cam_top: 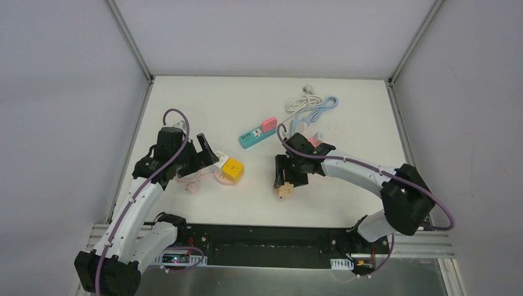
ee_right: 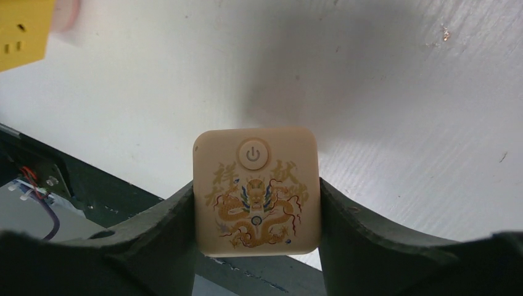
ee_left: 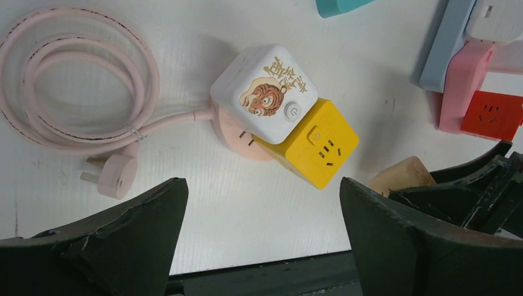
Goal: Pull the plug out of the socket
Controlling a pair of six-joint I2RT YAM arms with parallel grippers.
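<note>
A yellow cube socket [ee_left: 314, 143] lies on the table, joined to a white cube with a tiger print [ee_left: 265, 92] and a round pink socket [ee_left: 237, 139] with a coiled pink cable [ee_left: 74, 98]. My left gripper [ee_left: 264, 203] stands open just short of this cluster [cam_top: 232, 169], with nothing between its fingers. My right gripper [ee_right: 256, 213] is shut on a beige cube plug with a dragon print [ee_right: 256, 191], held near the table's front edge [cam_top: 285, 192], well apart from the yellow socket [ee_right: 21, 28].
A teal power strip [cam_top: 258, 133] lies at mid-table, with white and blue cables [cam_top: 311, 105] behind it. Pink and red adapters [ee_left: 487, 114] sit beside the right arm. The table's front edge [ee_left: 259, 256] runs just below both grippers.
</note>
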